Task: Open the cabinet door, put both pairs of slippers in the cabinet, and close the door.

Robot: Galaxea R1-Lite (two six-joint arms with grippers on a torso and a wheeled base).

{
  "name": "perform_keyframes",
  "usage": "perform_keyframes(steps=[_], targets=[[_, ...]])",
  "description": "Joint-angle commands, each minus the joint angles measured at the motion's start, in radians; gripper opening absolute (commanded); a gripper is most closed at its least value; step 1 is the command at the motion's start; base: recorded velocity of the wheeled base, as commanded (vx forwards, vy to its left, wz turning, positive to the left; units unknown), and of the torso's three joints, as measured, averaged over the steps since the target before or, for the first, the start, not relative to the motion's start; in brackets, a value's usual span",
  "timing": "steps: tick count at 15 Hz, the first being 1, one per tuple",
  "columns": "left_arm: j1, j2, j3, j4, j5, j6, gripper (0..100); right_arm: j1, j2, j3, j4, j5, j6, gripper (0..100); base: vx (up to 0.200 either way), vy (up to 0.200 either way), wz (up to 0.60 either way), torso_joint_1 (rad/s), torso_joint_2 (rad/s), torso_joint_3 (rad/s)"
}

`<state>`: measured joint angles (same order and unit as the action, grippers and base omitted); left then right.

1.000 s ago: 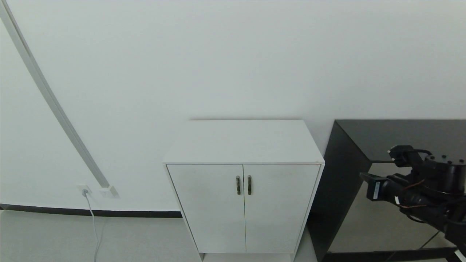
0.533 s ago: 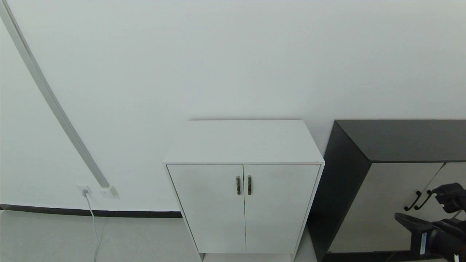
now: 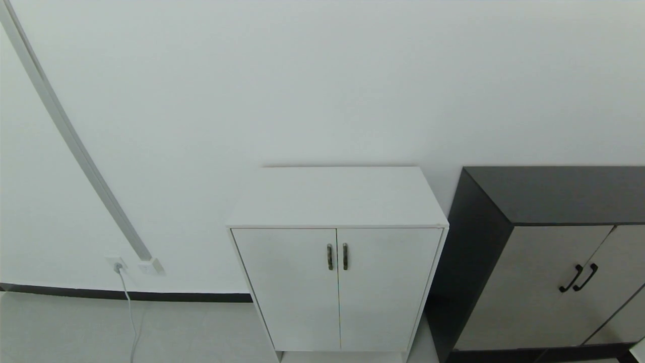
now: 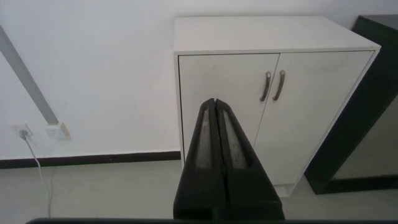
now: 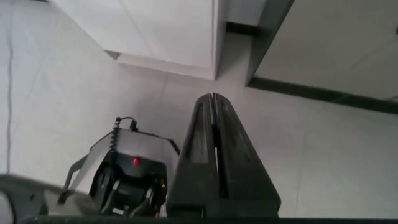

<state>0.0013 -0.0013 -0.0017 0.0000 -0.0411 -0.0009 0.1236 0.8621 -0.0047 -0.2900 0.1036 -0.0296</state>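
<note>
Straight ahead, a white cabinet [image 3: 335, 201] stands upright on the floor [image 3: 75, 327], its back to a pale wall [image 3: 322, 75] and its front facing the robot. Its left door [image 3: 287, 287] and right door [image 3: 388, 287] are both shut and meet at a thin centre seam. Each door is taller than it is wide, so its long axis runs floor to ceiling. Two slim dark handles [image 3: 330, 256] sit just beside each other on either side of the seam, high on the doors, and they also run vertically.

Judging by the look, each door is a stiff, flat, fairly light panel that likely swings outward from its outer edge. The handle bar is the place to grip, pinched across its narrow width. It seems smooth and may slip if held loosely.

The left gripper [image 4: 215, 102] points toward the left door from well apart. Its jaws are pressed together and hold nothing. The right gripper [image 5: 213, 96] points down at the floor near the cabinet's bottom corner, and its jaws are likewise closed and empty.

A black cabinet [image 3: 484, 242] with grey doors stands just beside the white one, on the robot's right. A wall socket [image 3: 116, 263] with a trailing cable [image 3: 130, 312] is on the left.
</note>
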Motion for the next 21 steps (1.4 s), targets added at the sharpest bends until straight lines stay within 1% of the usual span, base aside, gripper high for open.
perform_keyframes(steps=[1, 2, 3, 5, 7, 11, 13, 16, 20, 21], targets=[[0.000, 0.001, 0.000, 0.000, 0.000, -0.001, 0, 0.001, -0.126, 0.005, 0.060, 0.005, -0.001, 0, 0.000, 0.000, 0.00, 0.000, 0.00, 0.000], [0.000, 0.001, 0.000, 0.000, 0.000, -0.001, 0, 0.004, -0.137, 0.005, 0.083, 0.008, -0.001, 0, 0.000, 0.000, 0.00, 0.000, 0.00, 0.000], [0.000, 0.001, 0.000, 0.000, 0.000, -0.001, 0, 0.011, -0.178, 0.005, 0.147, 0.013, -0.001, 0, 0.000, 0.000, 0.00, 0.000, 0.00, 0.000], [0.000, 0.001, 0.000, 0.000, 0.000, -0.001, 0, 0.025, -0.216, 0.005, 0.183, 0.013, -0.001, 0, 0.000, 0.000, 0.00, 0.000, 0.00, 0.000], [0.000, 0.001, 0.000, 0.000, 0.000, -0.001, 0, 0.030, -0.270, 0.003, 0.253, 0.013, -0.003, 0, 0.000, 0.000, 0.00, 0.000, 0.00, 0.000], [0.000, 0.001, 0.000, 0.000, 0.000, -0.001, 0, 0.031, -0.321, 0.002, 0.259, 0.007, 0.002, 0, 0.000, 0.000, 0.00, 0.000, 0.00, 0.000], [0.000, 0.001, 0.000, 0.000, 0.000, -0.001, 0, 0.028, -0.417, 0.003, 0.292, -0.047, -0.001, 0, 0.000, 0.000, 0.00, 0.000, 0.00, 0.000], [0.000, 0.001, 0.000, 0.000, 0.000, -0.001, 0, 0.021, -0.532, 0.005, 0.292, -0.055, 0.034, 0, 0.000, 0.000, 0.00, 0.000, 0.00, 0.000], [0.000, 0.001, 0.000, 0.000, 0.000, -0.001, 0, -0.025, -0.687, 0.005, 0.292, -0.055, 0.034, 0, 0.000, 0.000, 0.00, 0.000, 0.00, 0.000], [0.000, 0.001, 0.000, 0.000, 0.000, -0.001, 0, -0.036, -0.764, 0.005, 0.292, -0.055, 0.034, 0, 0.000, 0.000, 0.00, 0.000, 0.00, 0.000]])
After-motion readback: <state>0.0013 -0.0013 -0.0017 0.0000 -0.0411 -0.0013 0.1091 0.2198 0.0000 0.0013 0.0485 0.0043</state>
